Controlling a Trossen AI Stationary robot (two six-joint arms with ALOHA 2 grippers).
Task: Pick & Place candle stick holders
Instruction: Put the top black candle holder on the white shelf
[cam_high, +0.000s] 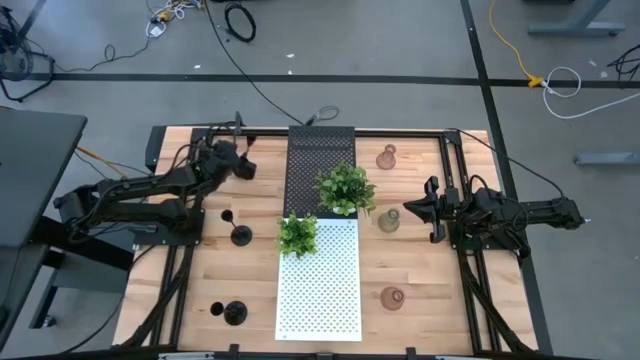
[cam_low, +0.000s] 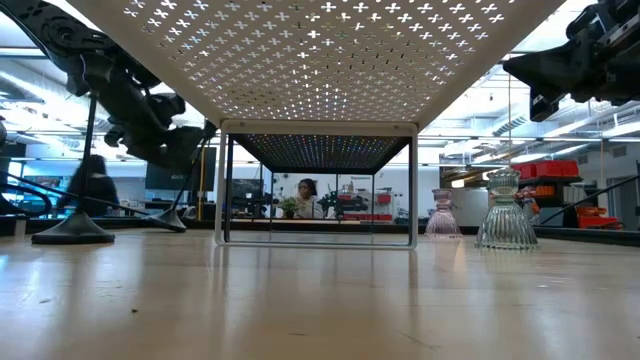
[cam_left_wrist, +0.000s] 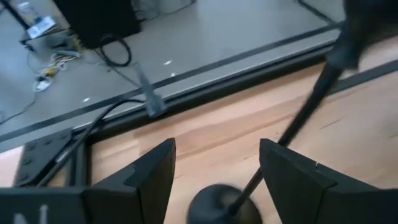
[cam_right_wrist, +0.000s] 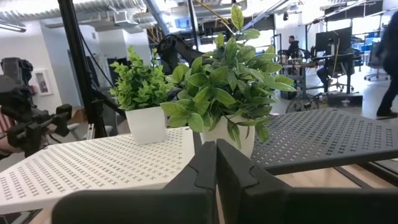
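While the left hand (cam_left_wrist: 214, 177) hovers with its fingers spread at the worktop's (cam_high: 420, 260) far left corner, a black candle stick holder (cam_left_wrist: 225, 205) lies between them, its stem slanting away, base cut off at the edge. The right hand (cam_high: 415, 211) waits pinched shut, empty, near a glass holder (cam_high: 388, 221).

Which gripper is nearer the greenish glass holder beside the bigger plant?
Right. The right gripper sits shut just beside the greenish glass holder; the left gripper is far across the table, beyond the black shelf.
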